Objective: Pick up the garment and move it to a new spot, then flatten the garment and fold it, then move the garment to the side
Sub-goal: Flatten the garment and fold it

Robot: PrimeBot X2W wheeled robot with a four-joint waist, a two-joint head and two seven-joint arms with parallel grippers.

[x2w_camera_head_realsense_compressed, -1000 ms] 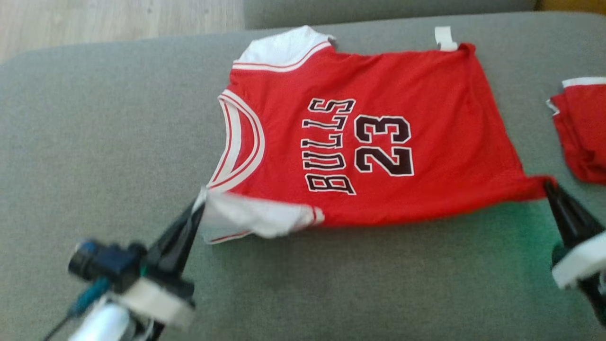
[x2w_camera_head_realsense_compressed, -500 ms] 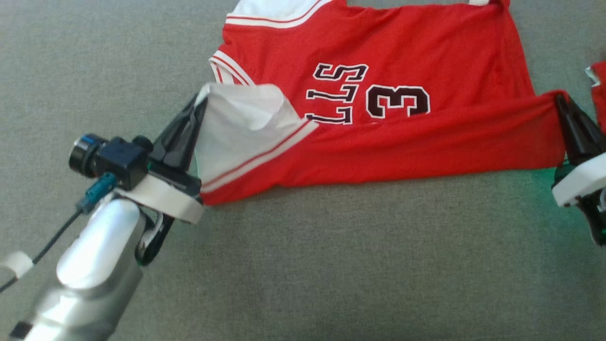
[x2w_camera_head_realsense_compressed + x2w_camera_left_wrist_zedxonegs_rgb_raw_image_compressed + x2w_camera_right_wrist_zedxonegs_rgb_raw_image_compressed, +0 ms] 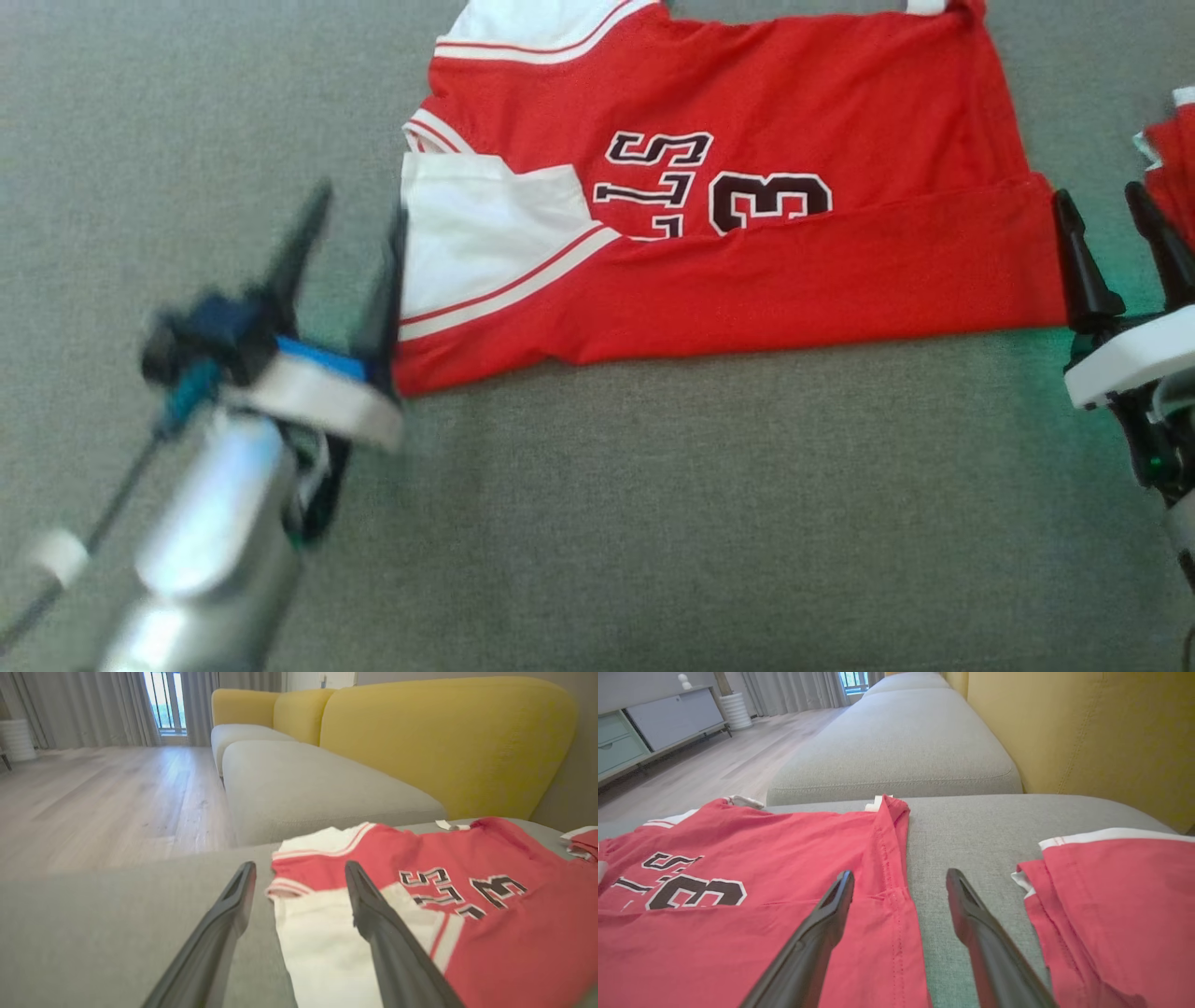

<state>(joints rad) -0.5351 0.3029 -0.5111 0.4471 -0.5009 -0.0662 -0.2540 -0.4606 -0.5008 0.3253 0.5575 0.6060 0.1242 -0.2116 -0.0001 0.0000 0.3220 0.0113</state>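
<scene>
- Head view: a red jersey (image 3: 840, 103) lies flat on a grey seat cushion (image 3: 653, 523), its near long edge folded over the far half so that part of the black lettering and the numeral 3 are covered. The left gripper (image 3: 350, 247), blurred, stands at the jersey's white-panelled end with its jaws spread and nothing between them. The right gripper (image 3: 1113, 247) stands at the opposite end, just beside the folded red edge, jaws likewise released. A second red garment (image 3: 1178, 168) shows at the right border, apart from the jersey.
- Left wrist view: the left gripper (image 3: 300, 868) is parted wide, one finger over bare cushion, the other over the jersey's (image 3: 514, 933) white panel. Behind it are a neighbouring cushion (image 3: 317, 793), a yellow backrest (image 3: 444, 732) and a wooden floor (image 3: 93, 802).
- Right wrist view: the right gripper (image 3: 900, 875) is open over the jersey's (image 3: 784, 835) stitched side edge, one finger above red cloth, the other above grey cushion (image 3: 971, 821). The second red garment (image 3: 1120, 896) lies to the right, with a strip of cushion between it and the jersey.
</scene>
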